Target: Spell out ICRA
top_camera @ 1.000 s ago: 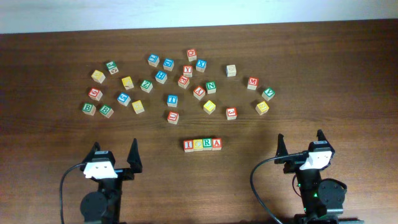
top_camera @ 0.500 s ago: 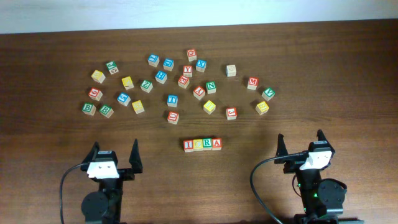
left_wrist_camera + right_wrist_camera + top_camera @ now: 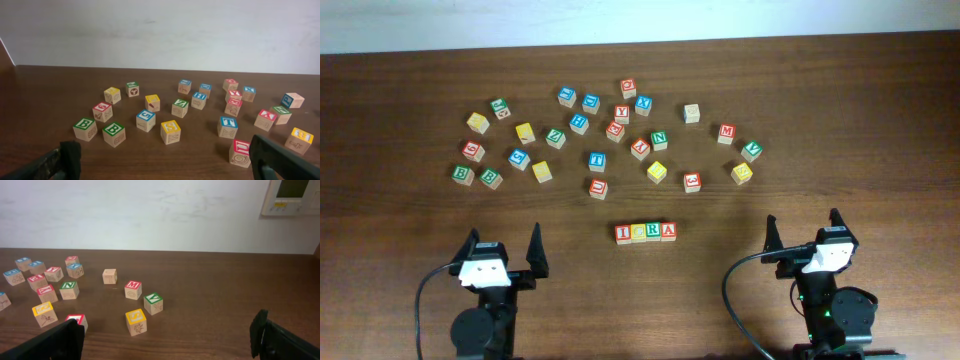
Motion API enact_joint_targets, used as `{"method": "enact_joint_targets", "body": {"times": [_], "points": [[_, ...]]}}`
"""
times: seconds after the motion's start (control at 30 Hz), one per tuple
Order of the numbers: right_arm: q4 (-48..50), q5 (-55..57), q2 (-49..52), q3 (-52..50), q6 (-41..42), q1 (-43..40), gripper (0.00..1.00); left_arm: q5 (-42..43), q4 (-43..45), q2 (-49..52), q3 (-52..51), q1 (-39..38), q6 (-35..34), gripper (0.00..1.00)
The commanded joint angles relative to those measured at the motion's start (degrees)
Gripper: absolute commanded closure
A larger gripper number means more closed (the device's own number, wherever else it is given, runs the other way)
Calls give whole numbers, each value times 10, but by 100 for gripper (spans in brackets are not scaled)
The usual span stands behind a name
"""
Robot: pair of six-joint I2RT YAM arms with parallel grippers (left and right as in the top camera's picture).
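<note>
Cubes for the word sit in one tight row on the counter point(image 3: 880, 190), near its front edge and roughly midway between your two arms: the red I cube point(image 3: 623, 233), the yellow C cube point(image 3: 639, 233), the green R cube point(image 3: 654, 232) and the red A cube point(image 3: 668, 231), touching side by side and reading in order from overhead. Your left hand point(image 3: 504, 243) sits to the left of the row with its fingers spread wide and empty; your right hand point(image 3: 802, 225) sits to the right, likewise spread and empty. Both are well apart from the row. The loose cubes point(image 3: 597, 160) lie scattered farther back, and each wrist view looks across them toward a pale wall point(image 3: 160, 30).
</note>
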Motion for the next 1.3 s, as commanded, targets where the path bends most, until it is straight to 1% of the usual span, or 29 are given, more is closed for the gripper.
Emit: {"method": "enact_joint_targets", "body": {"times": [0.0, 1.27], "points": [[0, 3, -6, -5, 7, -4, 2, -6, -5, -3, -2, -1, 23, 1], [0, 5, -6, -5, 7, -4, 2, 3, -3, -3, -2, -1, 22, 1]]}}
